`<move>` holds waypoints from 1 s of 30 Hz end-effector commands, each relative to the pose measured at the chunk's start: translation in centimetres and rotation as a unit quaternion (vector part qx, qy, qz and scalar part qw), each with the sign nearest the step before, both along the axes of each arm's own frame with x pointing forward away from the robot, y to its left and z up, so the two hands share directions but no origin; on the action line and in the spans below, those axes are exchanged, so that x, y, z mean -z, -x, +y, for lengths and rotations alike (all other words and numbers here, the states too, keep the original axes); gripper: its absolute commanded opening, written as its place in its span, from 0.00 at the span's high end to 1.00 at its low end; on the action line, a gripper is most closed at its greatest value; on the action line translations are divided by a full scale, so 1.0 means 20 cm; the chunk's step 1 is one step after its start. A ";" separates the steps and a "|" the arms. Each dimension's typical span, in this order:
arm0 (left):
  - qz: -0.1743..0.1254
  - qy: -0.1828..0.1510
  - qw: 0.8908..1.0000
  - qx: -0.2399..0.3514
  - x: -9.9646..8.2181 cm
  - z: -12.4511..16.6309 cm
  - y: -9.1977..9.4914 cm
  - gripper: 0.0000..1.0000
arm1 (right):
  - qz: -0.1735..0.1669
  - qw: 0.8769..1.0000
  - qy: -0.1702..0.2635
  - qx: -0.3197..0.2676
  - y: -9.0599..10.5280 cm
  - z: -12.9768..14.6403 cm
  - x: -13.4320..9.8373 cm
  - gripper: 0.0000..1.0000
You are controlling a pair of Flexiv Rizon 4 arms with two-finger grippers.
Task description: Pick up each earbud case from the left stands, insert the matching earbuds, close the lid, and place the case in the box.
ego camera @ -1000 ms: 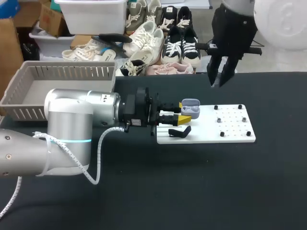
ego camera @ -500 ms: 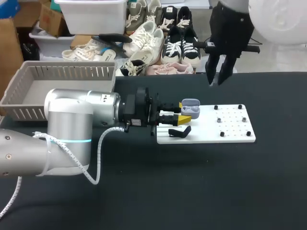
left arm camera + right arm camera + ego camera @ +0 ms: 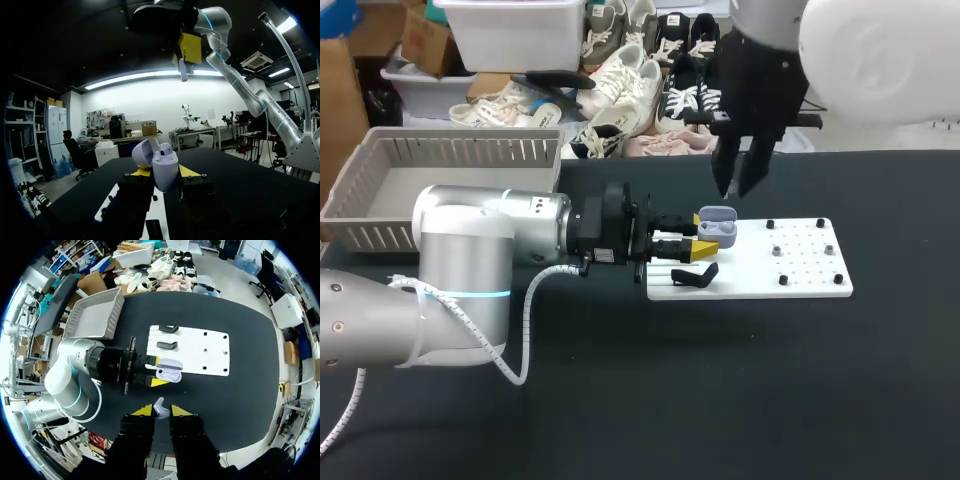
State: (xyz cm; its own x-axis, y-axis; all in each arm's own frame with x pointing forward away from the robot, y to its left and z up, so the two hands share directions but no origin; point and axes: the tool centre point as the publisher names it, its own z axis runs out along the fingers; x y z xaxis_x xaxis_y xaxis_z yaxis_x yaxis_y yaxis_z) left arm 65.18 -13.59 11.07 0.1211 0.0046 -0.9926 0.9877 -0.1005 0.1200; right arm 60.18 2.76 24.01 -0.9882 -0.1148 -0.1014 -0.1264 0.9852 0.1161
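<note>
A lavender earbud case (image 3: 719, 226) with its lid up sits over the left end of the white board (image 3: 760, 268), and my left gripper (image 3: 707, 232) is shut on it. In the left wrist view the case (image 3: 163, 165) stands between the yellow tips, with one earbud (image 3: 166, 148) showing inside. My right gripper (image 3: 735, 187) hangs above the case, shut on a lavender earbud (image 3: 160, 408). From the right wrist the open case (image 3: 168, 371) lies straight below. The left wrist view shows the right gripper (image 3: 184, 62) high overhead.
Two black stands (image 3: 695, 273) sit on the board's left end, beside the left gripper. Small black pegs (image 3: 800, 250) dot its right half. A grey basket (image 3: 440, 185) stands at the table's back left. My left arm's thick body (image 3: 480, 250) lies across the left side.
My right arm has swung left and slightly lower, from the board's back right to just above the open case. The left arm and the case have stayed put.
</note>
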 end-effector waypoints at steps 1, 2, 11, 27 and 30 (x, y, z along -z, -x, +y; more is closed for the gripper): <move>-0.001 0.000 1.000 -0.003 0.00 0.00 0.01 1.00 | 0.002 1.000 0.006 -0.004 0.01 0.05 0.03 1.00; -0.001 0.000 1.000 -0.003 0.00 0.00 0.01 1.00 | 0.003 1.000 0.007 -0.006 0.01 0.06 0.04 1.00; -0.001 0.000 1.000 -0.003 0.00 0.00 0.01 1.00 | 0.000 1.000 0.017 -0.015 -0.03 0.12 0.09 1.00; -0.001 0.000 1.000 -0.003 0.00 0.00 0.01 1.00 | -0.002 0.999 0.031 -0.020 -0.11 0.10 0.19 1.00; -0.001 0.000 1.000 -0.003 0.00 0.00 0.01 1.00 | -0.002 0.999 0.033 -0.021 -0.12 0.09 0.21 1.00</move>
